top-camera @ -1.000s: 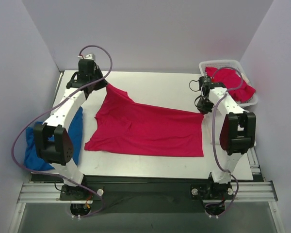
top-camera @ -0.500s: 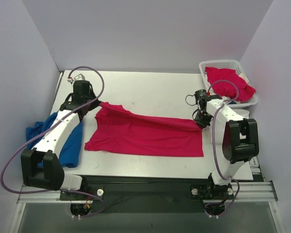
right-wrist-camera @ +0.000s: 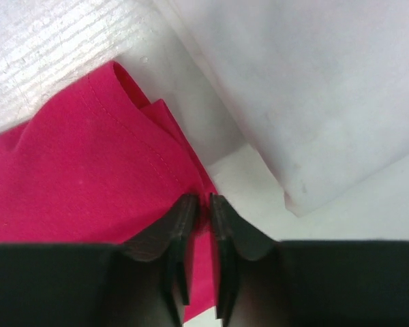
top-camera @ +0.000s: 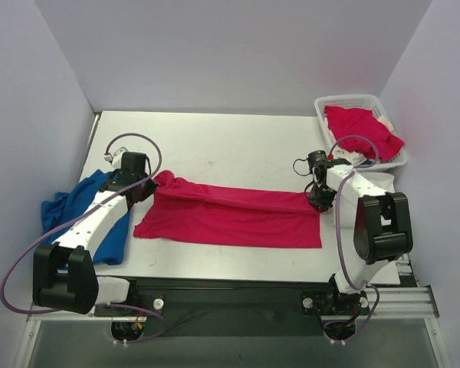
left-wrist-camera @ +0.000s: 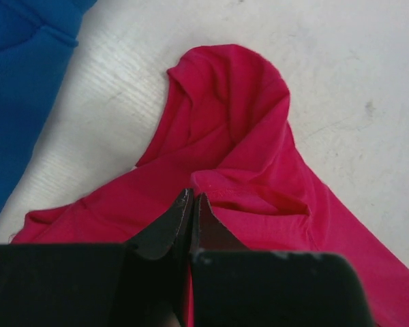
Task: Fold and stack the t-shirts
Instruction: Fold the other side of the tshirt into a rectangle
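Note:
A pinkish-red t-shirt [top-camera: 230, 215] lies across the middle of the table, its far edge drawn over toward the near edge. My left gripper [top-camera: 155, 182] is shut on its left far corner; in the left wrist view the jaws [left-wrist-camera: 192, 199] pinch red cloth [left-wrist-camera: 238, 136]. My right gripper [top-camera: 316, 201] is shut on the shirt's right far corner; in the right wrist view the jaws [right-wrist-camera: 203, 201] clamp the hem of the cloth [right-wrist-camera: 88, 170]. More red shirts [top-camera: 362, 130] lie in the basket.
A white lattice basket [top-camera: 353, 102] stands at the back right, with a bit of white cloth beside the red. A blue cloth [top-camera: 88, 211] lies at the table's left edge [left-wrist-camera: 20, 75]. The table [top-camera: 238, 142] is white, with walls on three sides.
Both grippers have moved toward the near edge, pulling the shirt's far edge down over its body. The raised left corner has come down toward the table.

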{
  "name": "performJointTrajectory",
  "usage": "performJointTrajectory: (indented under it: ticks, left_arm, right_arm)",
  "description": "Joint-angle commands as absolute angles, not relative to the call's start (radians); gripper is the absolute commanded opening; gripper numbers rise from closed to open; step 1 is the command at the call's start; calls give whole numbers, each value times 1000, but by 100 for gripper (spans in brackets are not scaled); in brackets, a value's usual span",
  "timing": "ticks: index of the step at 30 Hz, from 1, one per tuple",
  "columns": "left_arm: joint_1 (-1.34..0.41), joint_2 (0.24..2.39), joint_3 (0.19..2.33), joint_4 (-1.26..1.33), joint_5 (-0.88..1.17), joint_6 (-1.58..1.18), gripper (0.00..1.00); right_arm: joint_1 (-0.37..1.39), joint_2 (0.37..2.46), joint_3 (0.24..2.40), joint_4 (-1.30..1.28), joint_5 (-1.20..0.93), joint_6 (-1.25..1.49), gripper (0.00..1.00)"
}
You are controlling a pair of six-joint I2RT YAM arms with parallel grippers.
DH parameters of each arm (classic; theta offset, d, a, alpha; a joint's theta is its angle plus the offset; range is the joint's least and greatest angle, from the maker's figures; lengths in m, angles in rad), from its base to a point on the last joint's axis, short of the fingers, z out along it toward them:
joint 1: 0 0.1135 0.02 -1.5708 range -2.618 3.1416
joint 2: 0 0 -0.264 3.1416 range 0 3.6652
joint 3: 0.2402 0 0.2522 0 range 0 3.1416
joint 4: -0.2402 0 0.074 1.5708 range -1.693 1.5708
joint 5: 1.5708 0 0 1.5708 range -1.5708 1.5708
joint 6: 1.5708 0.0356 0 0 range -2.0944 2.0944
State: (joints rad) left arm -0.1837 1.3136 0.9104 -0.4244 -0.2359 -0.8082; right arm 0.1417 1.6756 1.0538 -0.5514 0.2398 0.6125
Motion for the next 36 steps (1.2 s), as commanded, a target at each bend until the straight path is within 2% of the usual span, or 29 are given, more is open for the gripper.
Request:
performJointTrajectory:
  ticks: [1,2,6,11,15,16,17,20,22,25,30,36]
  left_arm:
    - [-186,1275,885,-462,-307,-874,0]
    - [-187,1270,874,-474,-313,-903,0]
    - [-189,1230,798,-474,-341,-960,1]
    - [-190,1219,738,-483,-336,-983,7]
    - [-192,1218,723,-514,-342,-994,16]
    - [-190,1218,719,-520,-339,-996,23]
    - [-192,1215,709,-526,-325,-1000,34]
    - [-192,1206,680,-540,-310,-1006,50]
    - [-198,1198,670,-543,-302,-1002,54]
    - [-204,1193,652,-525,-298,-979,56]
    - [-227,1193,655,-345,-184,-872,56]
    - [-245,1256,730,-302,-198,-825,56]
  right_arm:
    - [153,1620,1023,-581,293,632,20]
    - [156,1608,1017,-581,293,638,27]
    - [181,1565,976,-586,299,658,38]
    - [215,1502,954,-595,304,678,38]
    - [244,1480,1012,-612,310,683,38]
    - [250,1479,1025,-618,310,686,38]
    - [264,1479,1038,-620,310,686,38]
    - [287,1496,1087,-629,307,684,37]
    - [299,1515,1117,-632,305,684,37]
    - [330,1549,1152,-632,298,687,37]
    - [440,1623,1250,-615,285,664,34]
    - [647,1772,1436,-536,217,566,27]
